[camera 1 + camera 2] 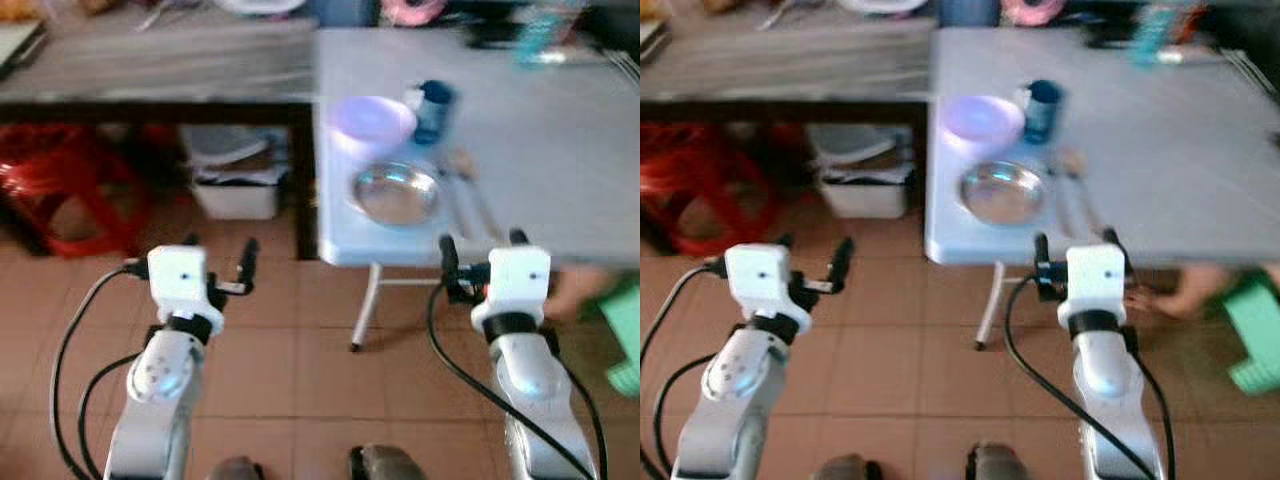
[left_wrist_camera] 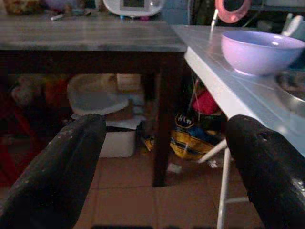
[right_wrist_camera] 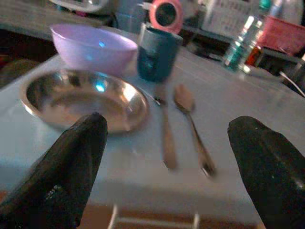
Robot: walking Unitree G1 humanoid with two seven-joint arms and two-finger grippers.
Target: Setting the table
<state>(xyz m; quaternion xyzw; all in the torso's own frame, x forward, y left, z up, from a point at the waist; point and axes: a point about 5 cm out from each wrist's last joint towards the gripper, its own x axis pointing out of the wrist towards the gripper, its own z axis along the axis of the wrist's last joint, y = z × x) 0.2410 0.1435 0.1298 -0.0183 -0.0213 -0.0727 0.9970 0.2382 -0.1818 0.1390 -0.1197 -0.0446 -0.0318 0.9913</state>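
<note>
Five pieces sit grouped at the near corner of the white table (image 1: 560, 150), so by my read the setting looks largely laid out. Front and centre is the plate (image 3: 83, 99), a shallow round steel dish, shiny, with a rolled rim, right by the table's near edge. Just behind it is the bowl (image 3: 93, 46), lilac, smooth and glossy like plastic, deep and rounded, close to the plate's far rim; I can't tell if they touch. Beside the bowl stands the cup (image 3: 157, 52), dark blue, cylindrical, upright. To the plate's right lie two utensils side by side, handles toward the robot: a spoon (image 3: 190, 121) with an oval bowl, and a second metal piece (image 3: 166, 131) too blurred to name.

What's left? Hard to call; perhaps a final adjustment, or nothing at all. Neither arm carries anything.

Right gripper (image 1: 483, 243) hovers just short of the table's near edge, fingers spread wide and empty, the cutlery framed between them in its wrist view. Left gripper (image 1: 218, 248) hangs over the floor well left of the table, also spread wide and empty.

Further out: a smooth pale tabletop on thin white metal legs, a dark wooden table (image 1: 150, 60) butted against its left side with a grey, streaky top, a white tub (image 1: 235, 185) underneath, a red stool (image 1: 50, 185) beside that, and terracotta tiles (image 1: 290, 360) all round. A green stool (image 1: 625, 335) sits at far right.
</note>
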